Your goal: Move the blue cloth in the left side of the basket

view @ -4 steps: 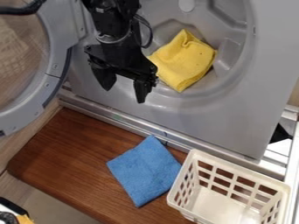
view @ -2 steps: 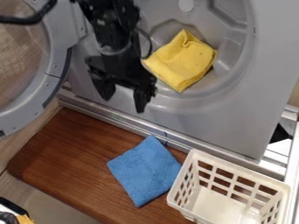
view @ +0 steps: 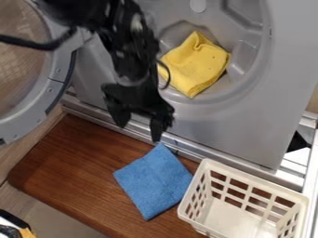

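Brown wooden board point(view: 68, 162), grain visible, rounded corner toward view's 8 o'clock. Blue cloth point(view: 153, 181) flat on board at view's 6 o'clock, one corner pointing to 12. White plastic lattice basket point(view: 256, 180) upright at 5 o'clock, just beside cloth.

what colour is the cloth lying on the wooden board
Blue, best seen in the camera view.

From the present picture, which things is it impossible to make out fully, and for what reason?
All in the camera view:
- White basket: lower part, cut off by the bottom edge.
- Blue cloth: underside, hidden by its own upper face.
- Round door: far side, cut off by the left edge.
- Corner object: cropped at lower left, unidentifiable.
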Motion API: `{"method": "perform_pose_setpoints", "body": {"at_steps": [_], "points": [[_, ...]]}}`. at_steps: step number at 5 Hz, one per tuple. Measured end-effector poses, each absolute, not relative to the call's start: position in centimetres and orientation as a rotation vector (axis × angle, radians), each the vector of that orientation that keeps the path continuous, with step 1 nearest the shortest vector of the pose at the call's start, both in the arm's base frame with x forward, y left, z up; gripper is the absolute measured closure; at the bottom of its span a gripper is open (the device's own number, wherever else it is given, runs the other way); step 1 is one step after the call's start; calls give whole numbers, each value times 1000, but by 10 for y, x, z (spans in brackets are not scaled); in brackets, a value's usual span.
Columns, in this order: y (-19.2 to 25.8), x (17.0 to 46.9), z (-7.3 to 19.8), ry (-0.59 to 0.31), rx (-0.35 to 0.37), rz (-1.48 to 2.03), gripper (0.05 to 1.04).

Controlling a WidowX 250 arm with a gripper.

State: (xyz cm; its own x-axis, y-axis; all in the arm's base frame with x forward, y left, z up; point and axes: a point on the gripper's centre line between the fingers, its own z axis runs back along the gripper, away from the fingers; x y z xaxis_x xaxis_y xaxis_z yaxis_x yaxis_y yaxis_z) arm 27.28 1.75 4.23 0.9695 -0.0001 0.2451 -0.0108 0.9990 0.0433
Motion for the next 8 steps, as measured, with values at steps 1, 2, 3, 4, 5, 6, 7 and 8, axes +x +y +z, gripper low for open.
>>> {"method": "perform_pose_setpoints", "body": {"at_steps": [1, 2, 3, 4, 5, 6, 7, 8], "points": [[15, 275, 18, -225, 50, -7, 83], [13, 279, -12, -213, 40, -14, 83], [8, 279, -35, -198, 34, -24, 83], [5, 277, -49, -181, 24, -60, 83], [6, 271, -66, -149, 36, -95, 83], [4, 270, -76, -141, 26, -95, 83], [5, 274, -78, -159, 12, -91, 83], [9, 274, -78, -163, 17, -86, 83]]}}
